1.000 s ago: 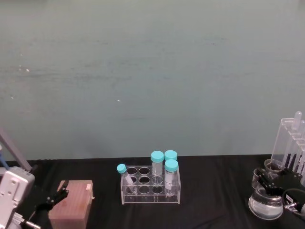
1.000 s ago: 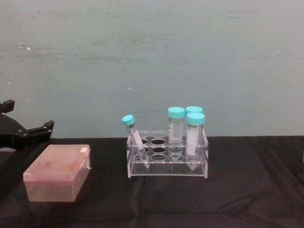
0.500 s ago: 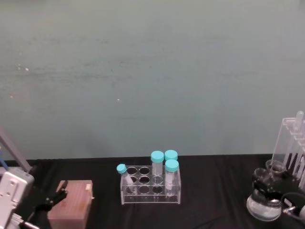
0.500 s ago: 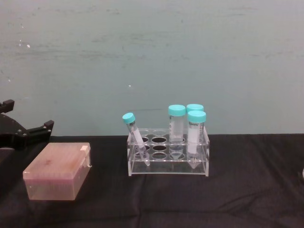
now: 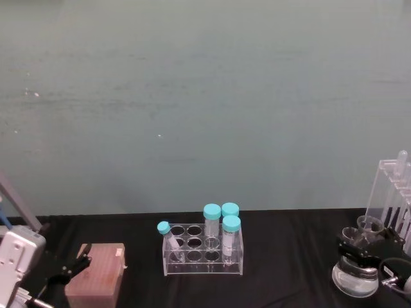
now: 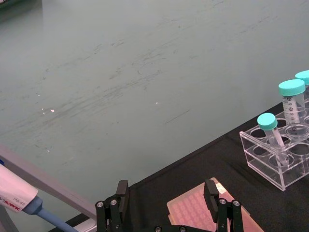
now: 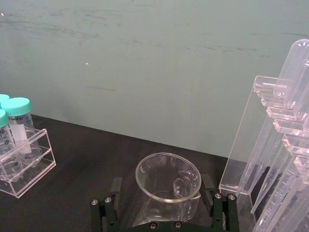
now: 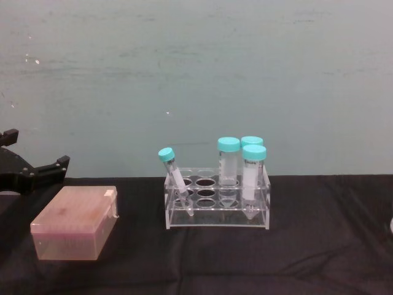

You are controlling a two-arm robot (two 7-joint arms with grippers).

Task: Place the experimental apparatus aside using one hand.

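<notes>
Straddling the flask point(image 7: 166, 191), right gripper point(image 5: 359, 250) half-cropped

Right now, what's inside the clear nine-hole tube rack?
The rack holds four teal-capped tubes: three upright on its right side, one leaning at front left. The other holes look empty. Tube contents can't be made out.

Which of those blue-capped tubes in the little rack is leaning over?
The shortest tube at the rack's left end leans; the other three stand upright on the right.
</notes>
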